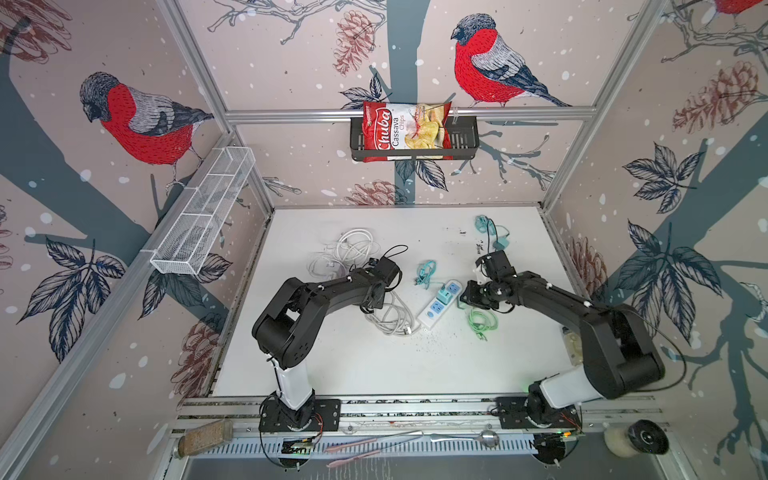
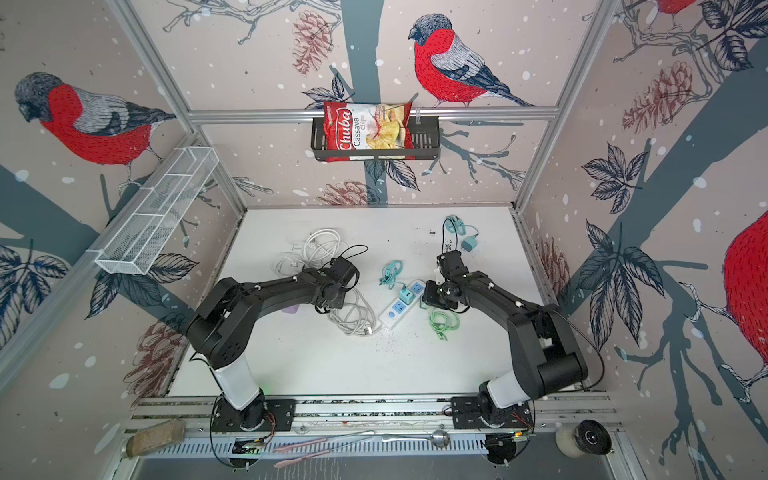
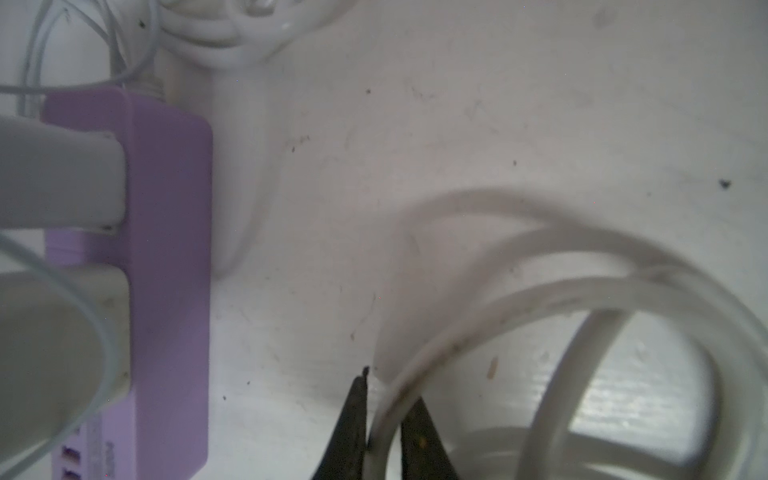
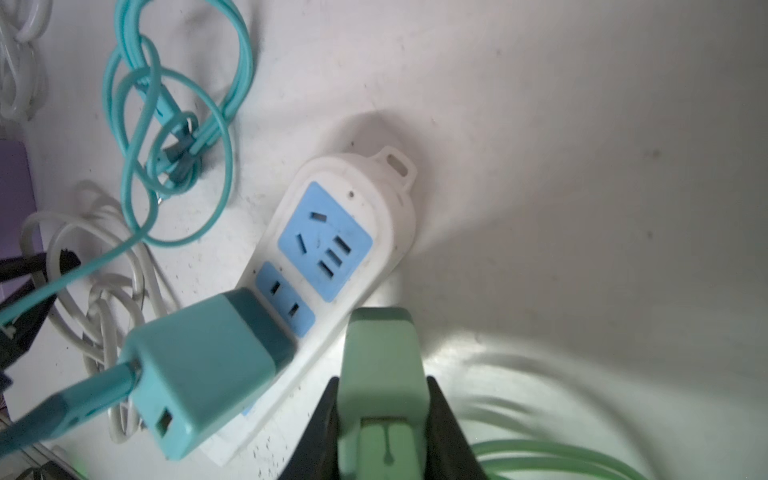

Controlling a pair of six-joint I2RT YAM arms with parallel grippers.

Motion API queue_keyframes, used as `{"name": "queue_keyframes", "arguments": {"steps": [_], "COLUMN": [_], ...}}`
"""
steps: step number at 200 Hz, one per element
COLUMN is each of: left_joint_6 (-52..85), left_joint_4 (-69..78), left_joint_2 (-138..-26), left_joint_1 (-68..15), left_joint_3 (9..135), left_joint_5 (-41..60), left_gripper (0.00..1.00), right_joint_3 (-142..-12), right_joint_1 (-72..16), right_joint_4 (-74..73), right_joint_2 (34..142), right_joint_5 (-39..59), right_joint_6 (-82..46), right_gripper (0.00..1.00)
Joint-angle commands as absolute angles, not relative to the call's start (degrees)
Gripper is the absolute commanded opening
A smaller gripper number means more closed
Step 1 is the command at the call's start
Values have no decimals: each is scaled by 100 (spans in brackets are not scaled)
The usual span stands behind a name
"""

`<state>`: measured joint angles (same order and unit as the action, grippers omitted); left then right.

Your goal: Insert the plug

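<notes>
Right wrist view: R pincer [image 4: 382, 386] clamped on green plug [image 4: 380, 353], cord trailing behind. Strip [image 4: 361, 208] lies just ahead of the tips, free sockets close. Teal plug [image 4: 199, 365] sits in it, beside the pincer. Green plug looks light, rigid, smooth plastic. Best gripped on its flat sides, as now. Prongs hidden. L pincer [image 3: 390, 390] closing on white cable [image 3: 582, 291], soft & floppy. Far beyond both: basket [image 1: 465, 137] holds chips [image 1: 405, 131]; wire rack [image 1: 203, 216] shows nothing inside.

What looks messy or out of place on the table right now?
Dark specks lie scattered on the table by the power strip, like spilled grit. The white cable is a loose tangle beside it. Nothing looks broken.
</notes>
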<state>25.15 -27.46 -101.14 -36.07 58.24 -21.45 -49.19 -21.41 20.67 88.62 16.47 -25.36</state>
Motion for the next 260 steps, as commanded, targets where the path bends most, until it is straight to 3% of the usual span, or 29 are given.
{"name": "queue_keyframes", "arguments": {"steps": [1, 52, 93, 185, 260], "left_joint_6": [2760, 3551, 3861, 3616, 3172], "left_joint_4": [-2563, -2232, -1731, -1826, -1244], "left_joint_2": [-9825, -8925, -8787, -7375, -7024], "left_joint_1": [-3601, -4118, -4376, -4412, -4369], "left_joint_3": [5416, 4722, 4615, 4581, 4321], "left_joint_5": [-1501, -802, -379, -348, -1719], "left_gripper": [13, 10, 7, 21, 27], "right_joint_3": [-5323, -7302, -7924, -7267, -6177], "right_joint_1": [-2114, -2125, -2188, -2518, -3602], "right_joint_4": [1846, 2227, 2534, 3594, 3917], "right_joint_2": [9360, 10911, 11273, 9729, 8264], "right_joint_5": [1590, 1702, 1541, 270, -165], "right_joint_6": [-2358, -2055, -2001, -2288, -3510], "right_gripper": [0, 0, 0, 0, 0]}}
